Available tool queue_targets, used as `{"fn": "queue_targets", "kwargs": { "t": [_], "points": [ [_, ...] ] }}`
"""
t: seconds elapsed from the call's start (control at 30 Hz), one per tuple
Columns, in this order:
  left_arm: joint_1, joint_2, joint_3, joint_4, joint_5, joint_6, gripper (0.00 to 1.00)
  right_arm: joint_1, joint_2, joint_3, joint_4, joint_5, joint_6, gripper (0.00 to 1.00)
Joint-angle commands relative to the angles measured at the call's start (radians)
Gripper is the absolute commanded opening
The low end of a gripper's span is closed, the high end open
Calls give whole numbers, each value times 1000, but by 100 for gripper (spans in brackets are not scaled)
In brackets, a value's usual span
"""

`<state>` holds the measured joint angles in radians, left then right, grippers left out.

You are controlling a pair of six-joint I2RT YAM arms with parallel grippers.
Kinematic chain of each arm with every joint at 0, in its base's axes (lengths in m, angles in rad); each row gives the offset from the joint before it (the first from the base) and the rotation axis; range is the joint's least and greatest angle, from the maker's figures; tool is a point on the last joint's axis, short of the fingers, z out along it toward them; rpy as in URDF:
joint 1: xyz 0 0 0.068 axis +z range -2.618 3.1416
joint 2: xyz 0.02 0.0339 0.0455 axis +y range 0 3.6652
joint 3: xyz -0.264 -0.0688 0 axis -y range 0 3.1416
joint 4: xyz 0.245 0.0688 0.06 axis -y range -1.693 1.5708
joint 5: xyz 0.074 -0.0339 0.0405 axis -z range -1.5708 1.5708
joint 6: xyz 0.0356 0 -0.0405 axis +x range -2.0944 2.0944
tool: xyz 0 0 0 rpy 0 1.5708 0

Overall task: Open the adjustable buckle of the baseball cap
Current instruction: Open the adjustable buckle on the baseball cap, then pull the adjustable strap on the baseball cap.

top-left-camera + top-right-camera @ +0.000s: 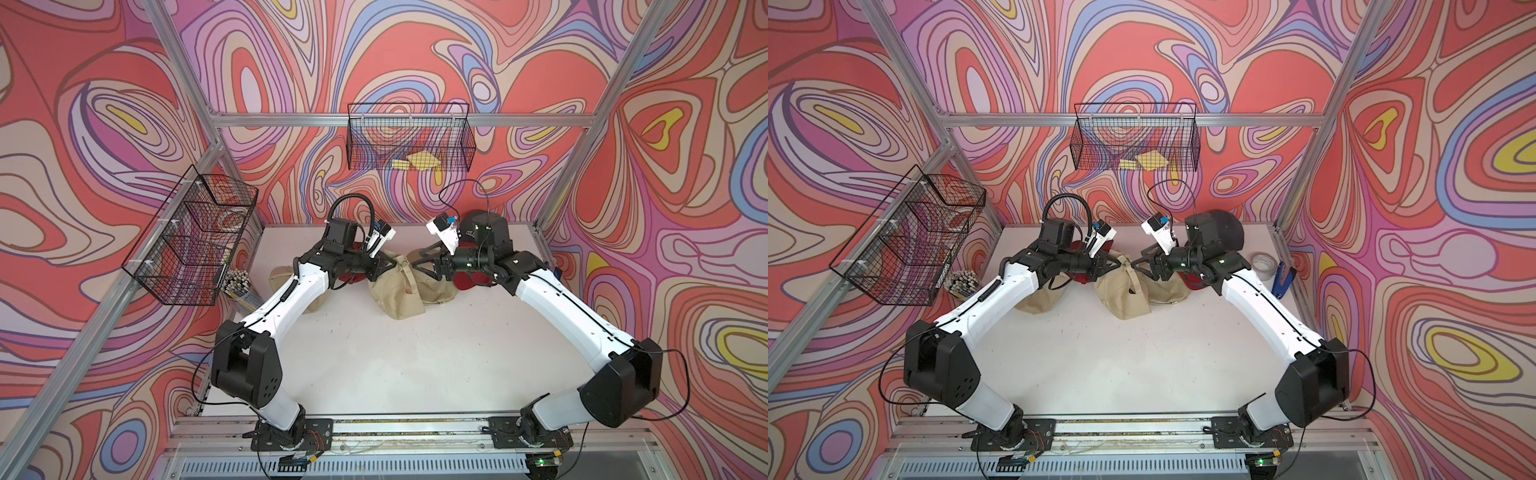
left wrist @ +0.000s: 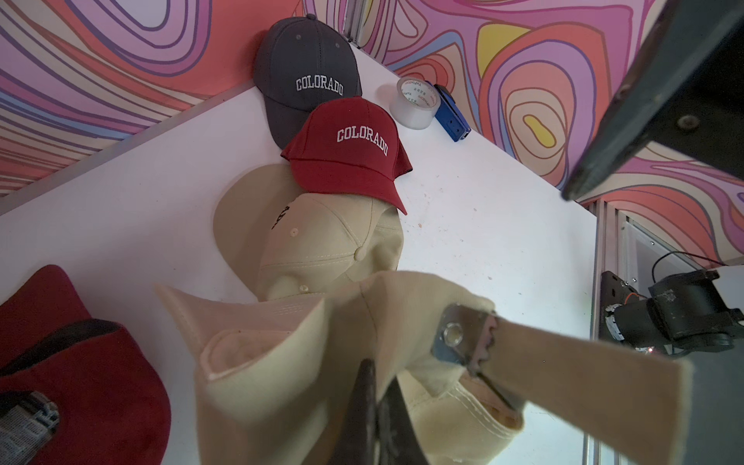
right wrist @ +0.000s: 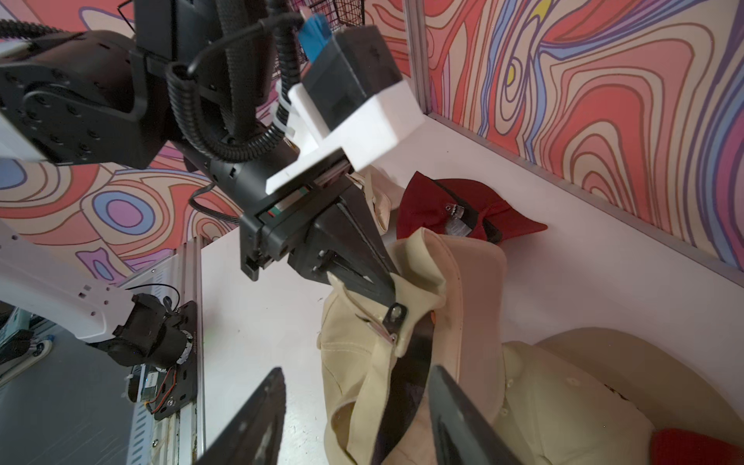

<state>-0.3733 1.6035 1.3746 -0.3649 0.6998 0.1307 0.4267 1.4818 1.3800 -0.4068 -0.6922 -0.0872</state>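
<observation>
Near the table's (image 1: 395, 353) far side, toward 12 o'clock from its centre in a top view, the beige baseball cap (image 1: 398, 293) was seen crumpled between two arms. The left claw (image 3: 388, 296), brought in from 9 o'clock, was pressed together on the cap's rear band, just beside the buckle. The right claw (image 3: 356, 422), at 3 o'clock of the cap, was spread wide with nothing gripped. The metal buckle (image 2: 457, 336) was seen on the strap (image 2: 583, 362), toothed edge against the fabric.

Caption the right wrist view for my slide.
Left gripper pinches the beige cap beside its metal buckle; right gripper stands open.
</observation>
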Motion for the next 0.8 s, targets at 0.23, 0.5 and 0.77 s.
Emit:
{"fn": "queue_targets", "kwargs": {
  "t": [0.23,0.5,0.77],
  "points": [
    [2,-27,0,38,62,-25,0,0,143,99,-178,-86,-93,58],
    [3,-27,-3,50,83,-36,0,1,183,108,-183,-157,-101,40],
    [2,-20,-2,51,90,-40,0,1,160,72,-111,-202,-87,26]
  ]
}}
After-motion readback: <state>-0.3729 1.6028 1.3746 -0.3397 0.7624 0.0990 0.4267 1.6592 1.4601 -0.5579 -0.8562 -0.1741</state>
